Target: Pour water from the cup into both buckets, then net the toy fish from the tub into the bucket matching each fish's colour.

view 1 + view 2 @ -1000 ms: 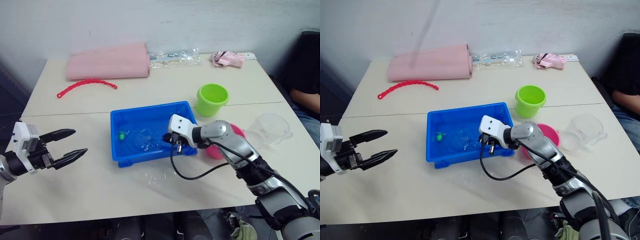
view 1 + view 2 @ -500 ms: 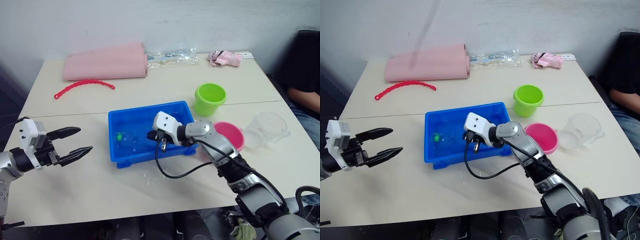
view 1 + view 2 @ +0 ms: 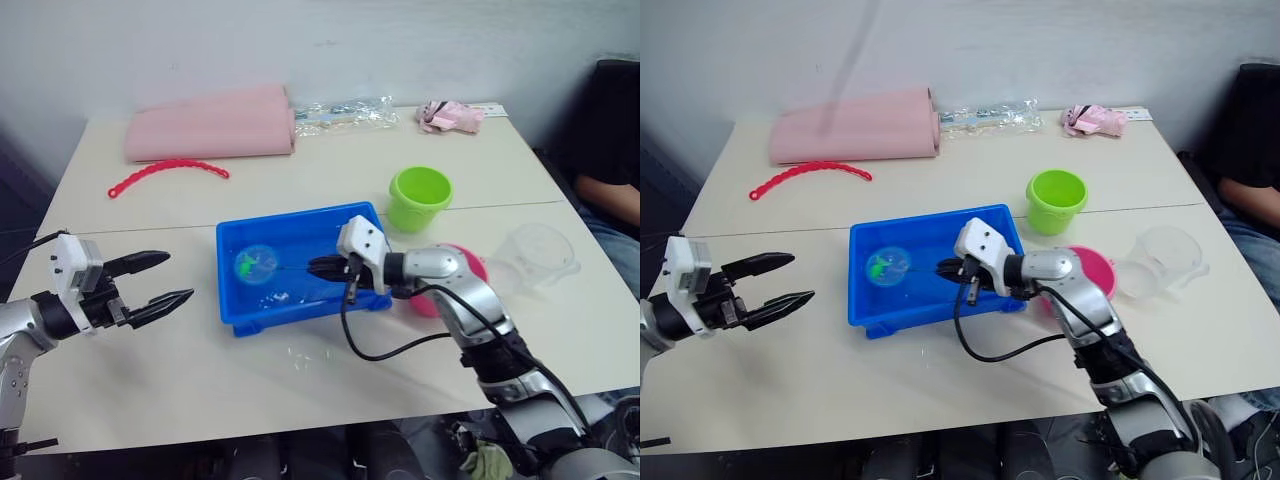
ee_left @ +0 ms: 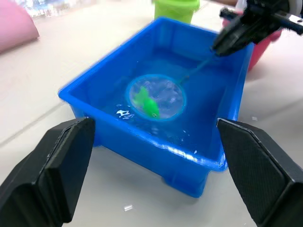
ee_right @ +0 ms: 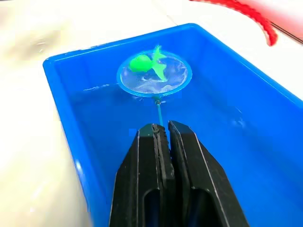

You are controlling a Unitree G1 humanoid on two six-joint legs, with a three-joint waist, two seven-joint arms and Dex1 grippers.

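1. The left gripper [image 3: 150,296] hovers over the bare table [image 3: 200,370] beside the tub [image 3: 232,318], fingers spread and empty, clear of the working arm.
2. The right gripper [image 5: 161,135] pinches the handle of the net [image 5: 154,78], holding the hoop level over the water so the green fish [image 5: 147,62] stays cradled in the mesh.
3. The pink bucket [image 3: 1102,272] sits behind the right arm.
4. The green bucket [image 3: 422,197], the matching target, stands beyond the tub.
5. The cup [image 3: 543,252] rests to the right of the pink bucket.
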